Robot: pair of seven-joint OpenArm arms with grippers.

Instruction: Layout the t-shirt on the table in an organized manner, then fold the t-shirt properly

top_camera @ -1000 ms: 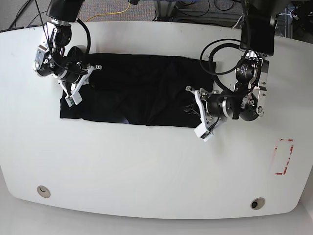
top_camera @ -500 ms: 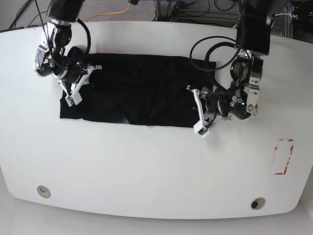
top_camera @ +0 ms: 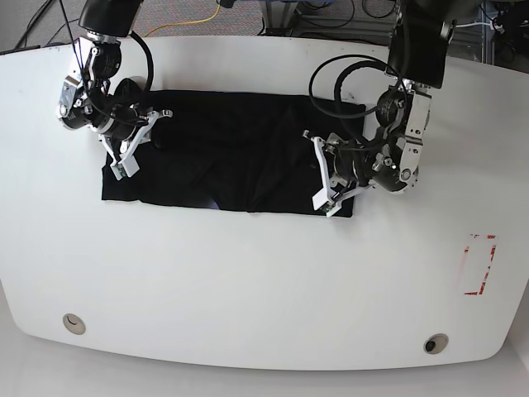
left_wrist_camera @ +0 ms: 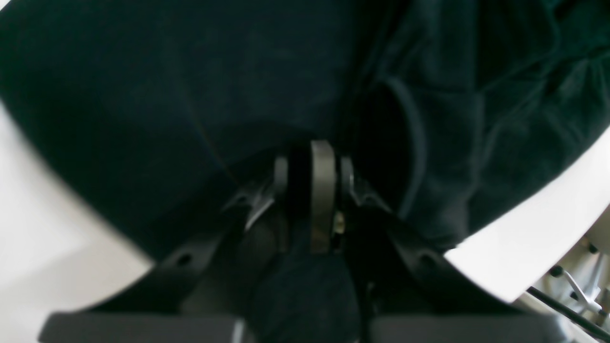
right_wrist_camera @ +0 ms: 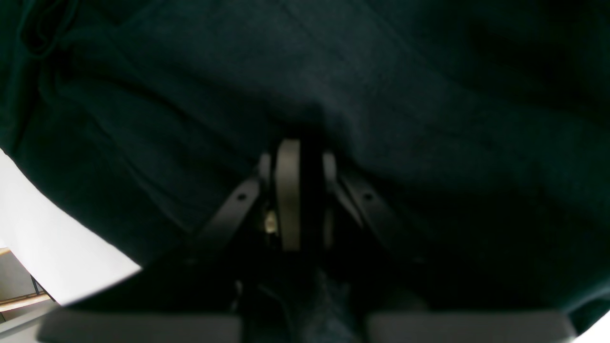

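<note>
The black t-shirt (top_camera: 223, 149) lies spread as a wide band across the far half of the white table (top_camera: 248, 281), with creases near its middle. My left gripper (top_camera: 325, 201) is over the right part of the shirt, shut on a pinch of the cloth. In the left wrist view the left gripper (left_wrist_camera: 310, 157) has dark t-shirt (left_wrist_camera: 190, 95) fabric bunched around its closed fingers. My right gripper (top_camera: 121, 169) sits at the shirt's left end, shut on the fabric. The right wrist view shows the right gripper (right_wrist_camera: 298, 152) closed, with the t-shirt (right_wrist_camera: 381, 95) filling the view. No print shows.
A red tape rectangle (top_camera: 479, 265) marks the table at the right front. Two round grommet holes (top_camera: 73, 323) (top_camera: 435, 343) sit near the front edge. Cables (top_camera: 198, 16) and equipment lie beyond the far edge. Bare table (left_wrist_camera: 28, 214) shows beside the cloth.
My left gripper has moved leftward and a little back across the table. The right arm has stayed where it was.
</note>
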